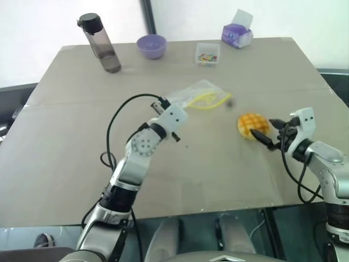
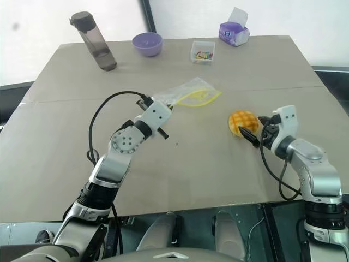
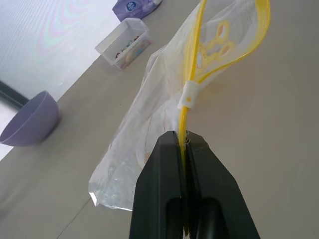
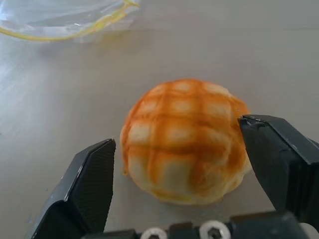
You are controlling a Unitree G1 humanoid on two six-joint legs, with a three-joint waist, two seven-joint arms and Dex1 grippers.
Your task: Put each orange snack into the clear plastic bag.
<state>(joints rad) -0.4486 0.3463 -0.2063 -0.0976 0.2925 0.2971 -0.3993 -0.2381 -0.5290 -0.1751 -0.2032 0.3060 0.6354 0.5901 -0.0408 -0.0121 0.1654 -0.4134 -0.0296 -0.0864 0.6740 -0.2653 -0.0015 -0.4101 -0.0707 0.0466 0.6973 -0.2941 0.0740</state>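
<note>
Left claw is clamped on my clear plastic bag mid-desk — right claw gapes wide around the orange snack right of the desk's middle.

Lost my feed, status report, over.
Left end effector shut on clear plastic bag. Right end effector open, straddling orange snack on table. Nothing between snack and bag.
</note>
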